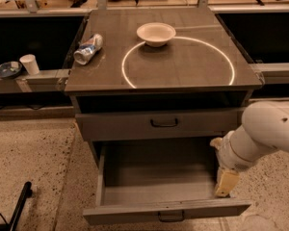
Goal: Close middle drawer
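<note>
The middle drawer [154,177] is pulled far out of the grey cabinet. It is a deep, plain grey tray with nothing in it, and its low front panel [130,213] carries a small dark handle [171,217]. Above it, the taller-fronted drawer [115,125] with a thin black handle is shut. My gripper [226,182] hangs from the white arm [265,134]. It sits at the open drawer's right side wall, just behind the front panel's right end.
On the cabinet top [183,66] are a white bowl [156,34], a crushed can [88,48] and a bright ring of light. A side shelf on the left holds a white cup [30,64] and a dish [6,70]. A black bar [19,203] lies on the speckled floor.
</note>
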`<state>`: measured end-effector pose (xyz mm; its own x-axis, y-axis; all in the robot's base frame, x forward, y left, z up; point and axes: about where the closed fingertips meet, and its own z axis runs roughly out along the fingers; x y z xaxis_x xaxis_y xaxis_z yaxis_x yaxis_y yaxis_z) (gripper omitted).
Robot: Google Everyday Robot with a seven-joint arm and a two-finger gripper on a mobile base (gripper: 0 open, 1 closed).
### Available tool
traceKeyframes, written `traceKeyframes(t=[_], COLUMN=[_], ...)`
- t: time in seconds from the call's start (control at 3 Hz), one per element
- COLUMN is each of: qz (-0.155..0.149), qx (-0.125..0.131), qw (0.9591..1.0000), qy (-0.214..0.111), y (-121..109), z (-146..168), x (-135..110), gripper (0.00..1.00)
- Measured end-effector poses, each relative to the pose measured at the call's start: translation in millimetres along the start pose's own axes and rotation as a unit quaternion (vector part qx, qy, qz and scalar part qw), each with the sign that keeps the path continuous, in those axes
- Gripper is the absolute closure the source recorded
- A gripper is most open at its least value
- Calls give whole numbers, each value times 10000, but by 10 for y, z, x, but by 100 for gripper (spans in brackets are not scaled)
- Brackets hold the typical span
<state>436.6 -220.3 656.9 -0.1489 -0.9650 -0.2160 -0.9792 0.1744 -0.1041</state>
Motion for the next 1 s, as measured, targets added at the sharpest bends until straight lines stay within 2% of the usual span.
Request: traceKeyframes(t=[0.33,1.0], qz=[12,-32], qx=[-113,-197], qw=[9998,9997], qy=[-150,-151], y=[123,133], z=[639,689], x=[280,284], gripper=[48,95])
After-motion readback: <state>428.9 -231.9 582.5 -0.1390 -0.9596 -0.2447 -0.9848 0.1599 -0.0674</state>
